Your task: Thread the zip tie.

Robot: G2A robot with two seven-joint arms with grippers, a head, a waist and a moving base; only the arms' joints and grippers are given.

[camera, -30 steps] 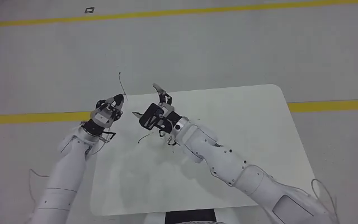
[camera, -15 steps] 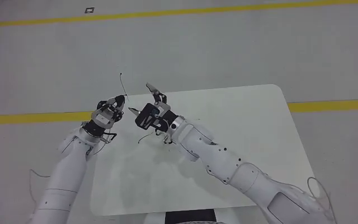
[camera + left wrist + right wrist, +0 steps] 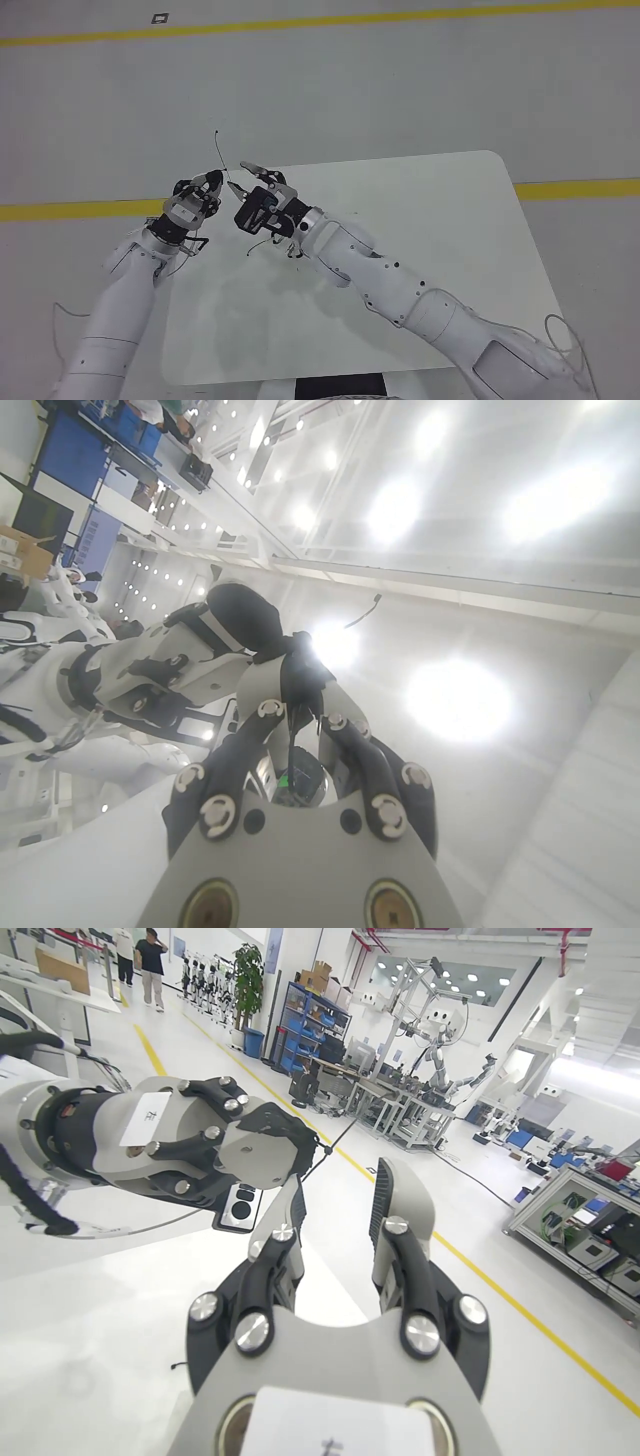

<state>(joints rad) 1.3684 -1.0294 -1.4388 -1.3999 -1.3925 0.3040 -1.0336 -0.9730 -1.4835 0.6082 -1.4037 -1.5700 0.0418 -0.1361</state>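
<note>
A thin black zip tie sticks up and away from my left gripper, which is shut on its lower end beside the table's far left corner. In the left wrist view the strap curves out past the closed black-covered fingertips. My right gripper is open just to the right of the left one, nothing between its fingers. In the right wrist view the ribbed fingers stand apart, with the left gripper and the zip tie close ahead of them.
The white table has rounded corners, and a thin black strand lies on it under the right wrist. Yellow floor lines run past the table. The table's right half is bare.
My right gripper has moved slightly left near the table's far edge and turned a little, ending close beside the left gripper. The left gripper and zip tie have barely moved.
</note>
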